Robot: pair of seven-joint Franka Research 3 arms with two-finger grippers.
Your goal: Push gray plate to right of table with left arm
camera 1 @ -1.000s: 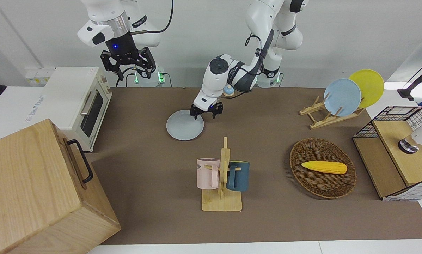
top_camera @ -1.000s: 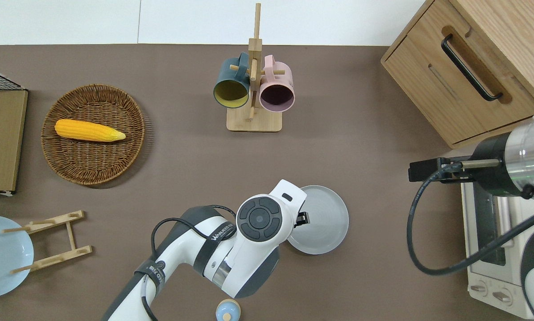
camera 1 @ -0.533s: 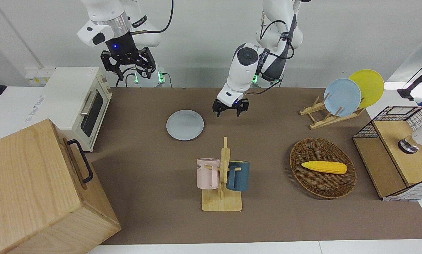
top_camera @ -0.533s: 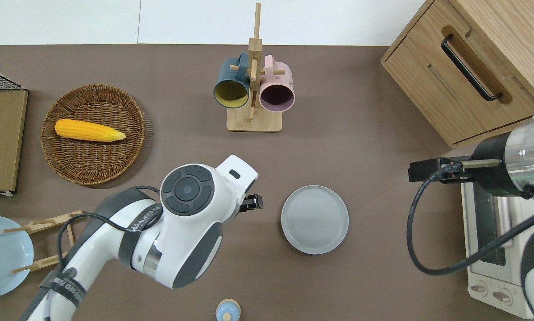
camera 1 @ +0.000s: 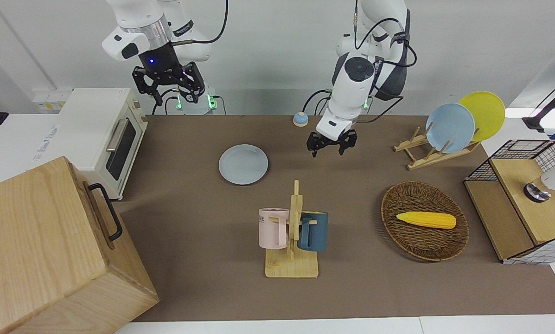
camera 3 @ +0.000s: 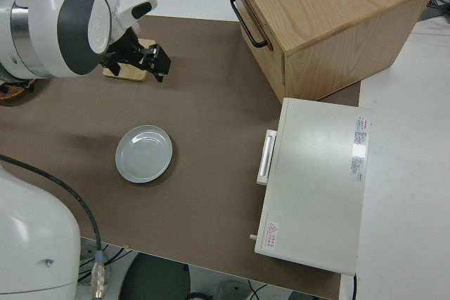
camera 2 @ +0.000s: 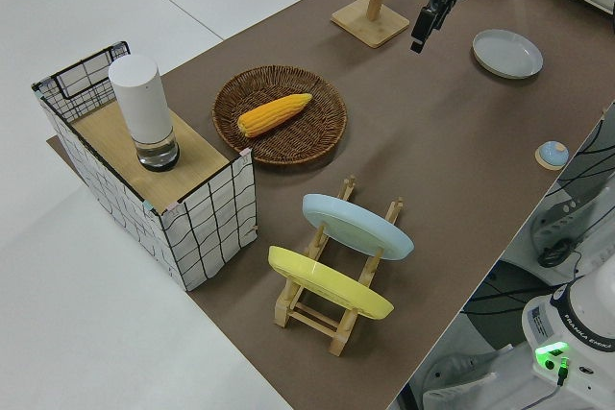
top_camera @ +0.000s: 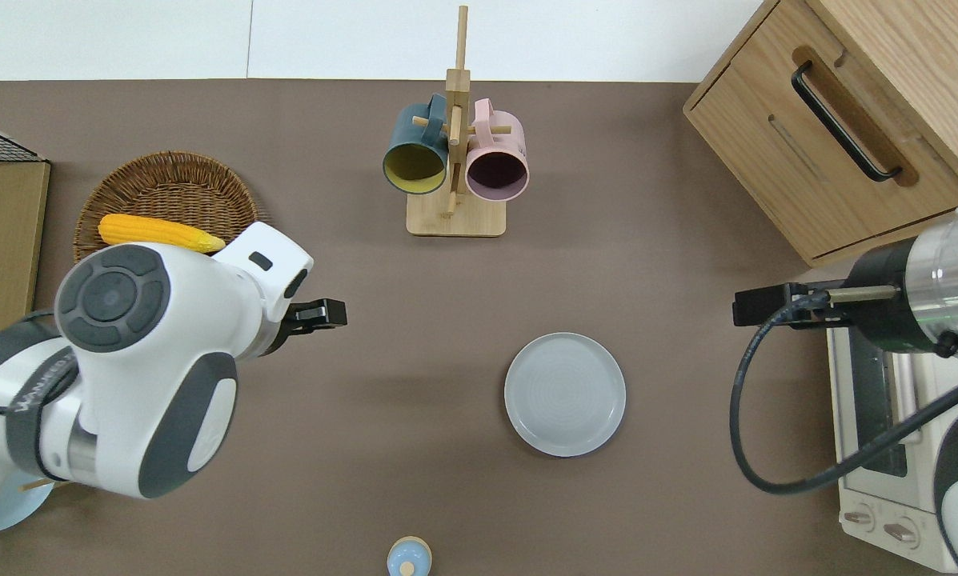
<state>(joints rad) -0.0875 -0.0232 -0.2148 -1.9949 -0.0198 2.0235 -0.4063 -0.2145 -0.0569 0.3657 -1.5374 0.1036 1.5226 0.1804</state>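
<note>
The gray plate (camera 1: 243, 164) lies flat on the brown table (camera 1: 189, 222), between the toaster oven and the table's middle; it also shows in the overhead view (top_camera: 565, 394) and the right side view (camera 3: 144, 153). My left gripper (camera 1: 331, 150) is up in the air, open and empty. In the overhead view the left gripper (top_camera: 330, 314) is over bare table between the plate and the wicker basket, well apart from the plate. My right arm is parked, and the right gripper (camera 1: 176, 98) is open.
A mug rack (camera 1: 292, 232) with two mugs stands farther from the robots than the plate. A wicker basket (camera 1: 453, 241) holds a corn cob. A rack holds the sky-blue plate (camera 1: 449, 127) and a yellow plate. A toaster oven (camera 1: 105, 134), wooden cabinet (camera 1: 50, 250) and wire crate (camera 1: 523, 199) stand at the ends.
My left gripper has left the plate's edge, risen and swung toward the left arm's end of the table. The plate has stayed where it was. The right arm has not moved.
</note>
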